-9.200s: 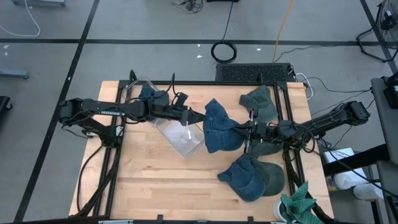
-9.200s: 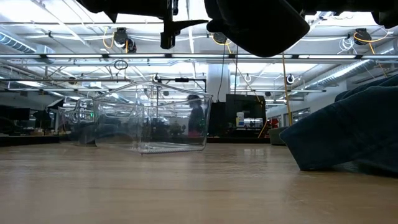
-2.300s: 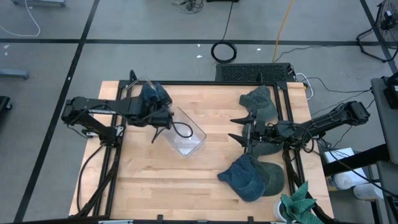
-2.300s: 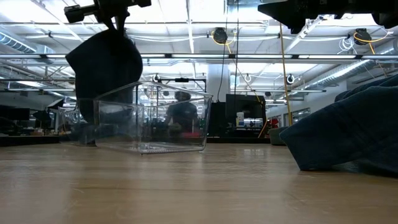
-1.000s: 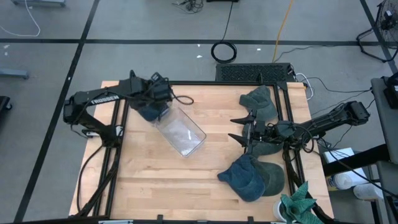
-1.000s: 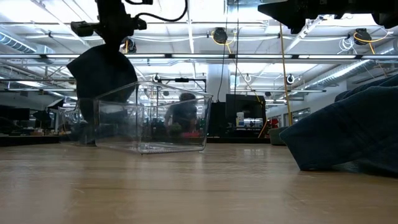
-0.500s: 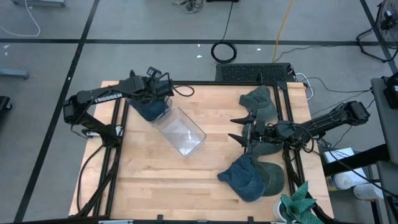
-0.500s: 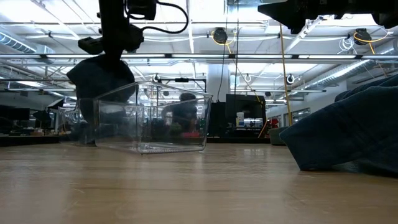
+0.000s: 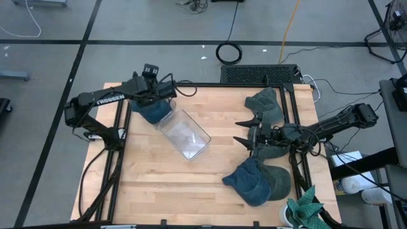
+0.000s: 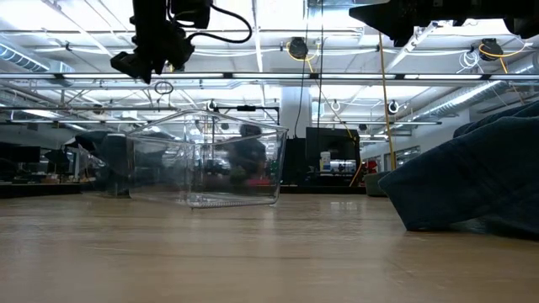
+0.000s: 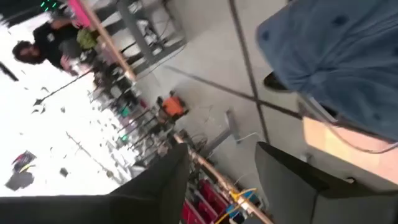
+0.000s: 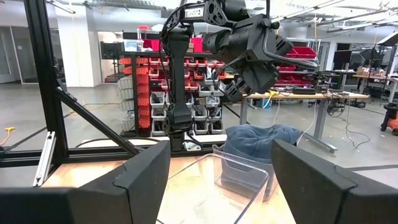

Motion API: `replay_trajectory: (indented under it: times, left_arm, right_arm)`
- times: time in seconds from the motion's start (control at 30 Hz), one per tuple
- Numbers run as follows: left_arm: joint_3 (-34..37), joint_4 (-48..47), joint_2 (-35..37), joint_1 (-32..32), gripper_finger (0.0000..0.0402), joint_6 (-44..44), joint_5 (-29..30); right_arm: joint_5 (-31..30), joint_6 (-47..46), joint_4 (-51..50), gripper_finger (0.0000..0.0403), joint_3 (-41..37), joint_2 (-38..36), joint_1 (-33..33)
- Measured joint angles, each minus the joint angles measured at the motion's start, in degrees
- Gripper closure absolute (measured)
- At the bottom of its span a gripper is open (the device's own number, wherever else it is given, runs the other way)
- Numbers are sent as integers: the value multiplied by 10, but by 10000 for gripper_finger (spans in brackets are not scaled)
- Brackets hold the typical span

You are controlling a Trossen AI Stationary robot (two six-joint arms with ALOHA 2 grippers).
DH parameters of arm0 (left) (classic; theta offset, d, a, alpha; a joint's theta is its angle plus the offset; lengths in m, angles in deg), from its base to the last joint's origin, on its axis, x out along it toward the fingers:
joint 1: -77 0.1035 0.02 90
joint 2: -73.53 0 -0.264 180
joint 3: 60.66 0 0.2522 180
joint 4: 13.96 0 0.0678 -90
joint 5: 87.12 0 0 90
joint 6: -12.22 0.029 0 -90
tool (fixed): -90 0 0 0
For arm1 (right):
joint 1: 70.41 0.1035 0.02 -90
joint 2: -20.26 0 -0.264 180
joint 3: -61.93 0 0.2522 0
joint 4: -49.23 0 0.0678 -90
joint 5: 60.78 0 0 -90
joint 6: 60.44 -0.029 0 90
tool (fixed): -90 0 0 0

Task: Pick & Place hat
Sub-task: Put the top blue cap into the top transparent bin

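Note:
A blue hat [image 9: 152, 109] lies at the table's far left corner, against the far-left end of a clear plastic bin [image 9: 186, 135]. The right wrist view shows this hat [image 12: 261, 140] just behind the bin's rim [image 12: 239, 168]. Whether any of it is inside the bin, I cannot tell. My left gripper [image 9: 154, 81] hangs above the hat, open and holding nothing; its wrist view shows the hat [image 11: 336, 50] beyond the gripper [image 11: 217, 186]. In the low view this gripper [image 10: 150, 57] is high above the bin [image 10: 202, 160]. My right gripper [image 9: 240, 132] waits open at mid right.
Around the right gripper lie a dark green hat [image 9: 267, 105], another blue hat [image 9: 250, 182] and a green hat [image 9: 278, 179]. A teal cloth [image 9: 306, 211] sits at the near right corner. A black frame [image 9: 210, 84] borders the table.
My left gripper has let go of the blue hat, rolled about its own axis and moved toward the table's far left corner. The hat, which hung from it above the bin's far-left end, has dropped and now lies low behind the bin.

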Motion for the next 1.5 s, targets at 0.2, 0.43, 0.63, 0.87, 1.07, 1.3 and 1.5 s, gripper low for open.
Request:
replay_trajectory:
  times: [0.2, 0.43, 0.63, 0.87, 1.07, 1.3, 1.5]
  left_arm:
    - [0, -1, 0, -3, 179, -95, 5]
    - [-3, -61, 0, 13, 221, -269, -216]
    - [-3, -71, 0, 58, 375, -346, -391]
    - [36, -70, 1, 122, 395, -391, -511]
    - [132, 32, 0, 173, 387, -332, -542]
    - [218, 129, 0, 223, 396, -308, -539]
    - [254, 149, 0, 239, 374, -322, -535]
  right_arm:
    - [0, 0, 0, 138, 0, 0, 0]
    - [0, 0, 0, 138, 0, 0, 0]
    - [0, -9, 0, 138, 0, 0, 0]
    - [0, -9, 0, 138, 0, 0, 0]
    - [0, -9, -4, 138, 0, 0, 0]
    - [0, -9, -4, 138, 0, 0, 0]
    - [0, -9, -3, 138, 0, 0, 0]
